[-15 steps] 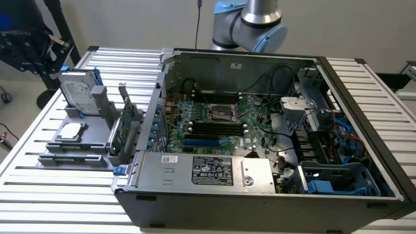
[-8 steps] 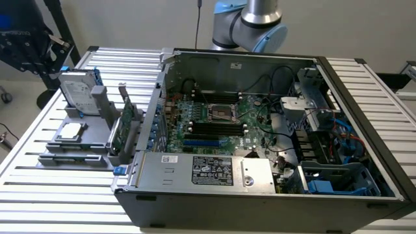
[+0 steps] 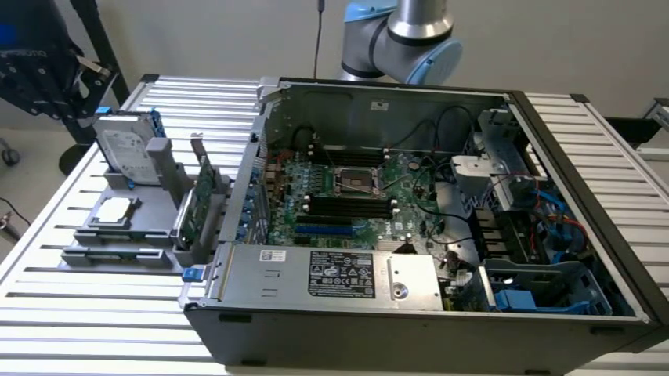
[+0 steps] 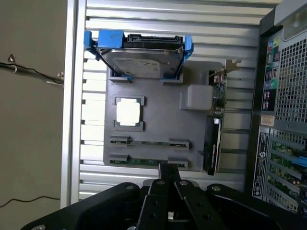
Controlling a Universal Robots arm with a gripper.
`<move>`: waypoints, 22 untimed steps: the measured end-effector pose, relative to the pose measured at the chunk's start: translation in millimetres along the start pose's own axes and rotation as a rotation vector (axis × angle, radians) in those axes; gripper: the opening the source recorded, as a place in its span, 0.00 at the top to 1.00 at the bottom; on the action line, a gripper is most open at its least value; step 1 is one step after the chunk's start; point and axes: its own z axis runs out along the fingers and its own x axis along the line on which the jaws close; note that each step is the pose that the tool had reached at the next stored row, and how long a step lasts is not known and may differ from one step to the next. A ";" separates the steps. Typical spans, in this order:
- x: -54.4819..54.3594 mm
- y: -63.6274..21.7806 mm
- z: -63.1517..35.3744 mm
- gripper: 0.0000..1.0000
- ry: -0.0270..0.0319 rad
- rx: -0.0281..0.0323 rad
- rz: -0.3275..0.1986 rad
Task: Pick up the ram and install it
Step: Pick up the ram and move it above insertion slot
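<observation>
Two-finger pinch by the long top edge, clear of chips, for likely light, stiff, fragile ram (image 4: 144,161) edge-up in end slot of grey holder (image 4: 158,120), near closed, empty gripper (image 4: 168,168).

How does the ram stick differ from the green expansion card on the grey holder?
The thin, narrow green ram stick sits low in the grey holder; the green expansion card with metal bracket stands much taller. The ram stick has no bracket; the expansion card does. Both are green boards standing on edge.
</observation>
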 end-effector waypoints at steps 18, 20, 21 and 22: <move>3.9 0.1 1.2 0.89 0.0123 0.0037 -0.297; 3.9 0.1 1.4 0.89 0.0137 0.0042 -0.333; 3.9 0.1 1.4 0.89 0.0145 0.0044 -0.351; 3.9 0.1 1.4 0.89 0.0154 0.0046 -0.369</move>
